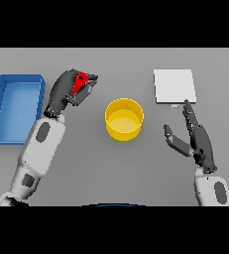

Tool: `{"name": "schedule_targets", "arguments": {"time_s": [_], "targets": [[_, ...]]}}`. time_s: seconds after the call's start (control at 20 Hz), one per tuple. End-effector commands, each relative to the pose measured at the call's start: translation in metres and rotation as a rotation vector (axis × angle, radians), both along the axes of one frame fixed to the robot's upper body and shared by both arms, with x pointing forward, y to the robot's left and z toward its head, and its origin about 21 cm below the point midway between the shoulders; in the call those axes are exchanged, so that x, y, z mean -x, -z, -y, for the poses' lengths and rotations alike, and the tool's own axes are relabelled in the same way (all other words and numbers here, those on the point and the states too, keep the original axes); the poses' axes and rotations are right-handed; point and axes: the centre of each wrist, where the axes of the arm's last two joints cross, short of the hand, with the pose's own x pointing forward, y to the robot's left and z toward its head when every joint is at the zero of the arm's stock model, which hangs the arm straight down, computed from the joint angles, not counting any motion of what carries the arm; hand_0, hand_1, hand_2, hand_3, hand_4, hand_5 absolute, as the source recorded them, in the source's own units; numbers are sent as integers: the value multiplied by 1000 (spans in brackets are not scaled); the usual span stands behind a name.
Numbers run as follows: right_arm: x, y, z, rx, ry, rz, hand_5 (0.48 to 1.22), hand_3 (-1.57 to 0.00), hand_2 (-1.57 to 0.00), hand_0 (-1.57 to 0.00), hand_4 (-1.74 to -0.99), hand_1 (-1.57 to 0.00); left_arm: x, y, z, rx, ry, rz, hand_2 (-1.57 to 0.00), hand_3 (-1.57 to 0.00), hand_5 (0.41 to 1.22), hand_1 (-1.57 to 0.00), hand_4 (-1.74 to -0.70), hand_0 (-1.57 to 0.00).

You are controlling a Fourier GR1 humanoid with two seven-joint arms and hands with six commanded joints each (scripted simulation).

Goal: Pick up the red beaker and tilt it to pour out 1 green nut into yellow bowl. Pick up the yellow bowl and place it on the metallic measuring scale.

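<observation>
small red beaker (80, 83) in curled fingers of left hand (66, 92), beside round yellow bowl (124, 119); right hand (198, 141) straight-fingered, holding nothing

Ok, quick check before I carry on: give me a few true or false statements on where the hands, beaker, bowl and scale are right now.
1. The left hand is curled round the red beaker. True.
2. The yellow bowl sits on the metallic measuring scale. False: it stands on the grey table, left of the scale.
3. The right hand grips the bowl. False: it is open, apart from the bowl, near the scale.
4. A blue tray lies at the table's left side. True.
5. The beaker is directly above the bowl. False: it is to the bowl's upper left.
</observation>
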Motion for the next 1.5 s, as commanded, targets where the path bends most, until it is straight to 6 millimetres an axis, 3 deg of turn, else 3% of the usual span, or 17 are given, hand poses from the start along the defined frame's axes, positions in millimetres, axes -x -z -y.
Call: {"name": "schedule_targets", "arguments": {"time_s": [0.0,0.2,0.5,0.65,0.8,1.1,1.25,1.45], "targets": [[-3,-2,-2,-6,1,-4,688,1,1,1,-1277,1,-3,-5,3,-71,18,-3,-1568,-1565,1123,-1568,-1677,-1568],[-3,-3,-4,0,12,-8,690,1,1,1,-1280,1,-11,-24,20,-390,98,43,-1570,-1569,1136,-1570,-1715,-1570],[2,0,0,16,4,-3,694,1,1,1,-1290,1,-18,-35,39,-795,255,32,-1571,-1570,1196,-1571,-1734,-1571],[-1,-3,-2,-17,14,-20,678,1,1,1,-1284,1,-22,-46,48,-979,310,28,-1571,-1571,1208,-1571,-1606,-1571],[-1,-3,-4,-47,21,-35,651,1,1,1,-1279,1,-25,-54,64,-1151,353,17,-1571,-1355,1214,-1571,-1663,-1571],[-3,2,1,-76,27,-53,607,1,1,1,-1301,1,-28,-65,92,-1430,411,38,-1571,-1203,1219,-1571,-1709,-1571],[-1,2,0,-81,11,-31,605,1,1,1,-1299,1,-27,-67,107,-1532,456,101,-1571,-1383,1220,-1571,-1723,-1571],[-2,4,1,-54,32,-35,601,1,1,1,-1299,1,-26,-66,119,-1661,482,180,-1571,-1494,1221,-1571,-1733,-1571]]}}
